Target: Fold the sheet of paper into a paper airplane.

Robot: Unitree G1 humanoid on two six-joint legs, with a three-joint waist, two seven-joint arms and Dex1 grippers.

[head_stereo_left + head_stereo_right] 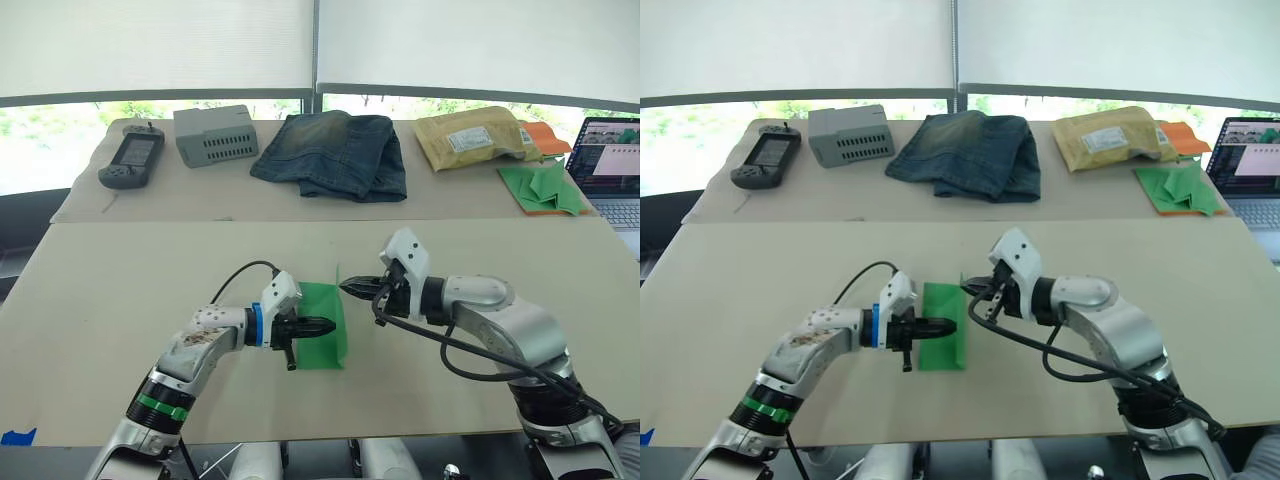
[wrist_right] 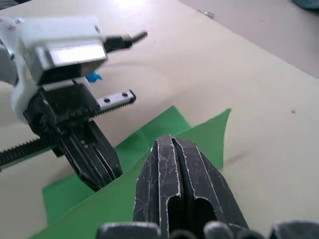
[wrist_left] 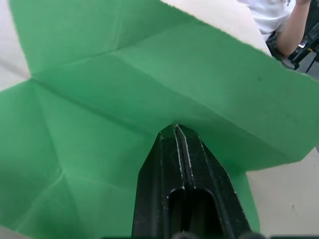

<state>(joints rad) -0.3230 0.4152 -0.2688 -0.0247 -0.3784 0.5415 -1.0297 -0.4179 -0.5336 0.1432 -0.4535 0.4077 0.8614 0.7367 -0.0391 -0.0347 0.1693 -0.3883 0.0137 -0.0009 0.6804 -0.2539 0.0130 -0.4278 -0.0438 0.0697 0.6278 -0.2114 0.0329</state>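
The sheet of paper (image 1: 318, 305) is bright green and creased, lying mid-table between my two grippers. Its right flap stands up off the table. My left gripper (image 1: 330, 325) reaches in from the left, shut, its tips resting on the flat part of the sheet; in the left wrist view the shut fingers (image 3: 174, 149) meet the paper (image 3: 99, 89) near a crease. My right gripper (image 1: 346, 287) comes from the right and is shut on the raised flap's far edge; in the right wrist view its fingers (image 2: 172, 169) pinch the green flap (image 2: 209, 137), with the left gripper (image 2: 92, 159) beyond.
Along the back table lie a handheld device (image 1: 132, 156), a grey box (image 1: 215, 134), folded jeans (image 1: 335, 152), a yellow padded envelope (image 1: 470, 137) and a heap of green paper pieces (image 1: 542, 186) on orange paper. A laptop (image 1: 612, 165) stands far right. Blue tape (image 1: 18, 436) marks the front left.
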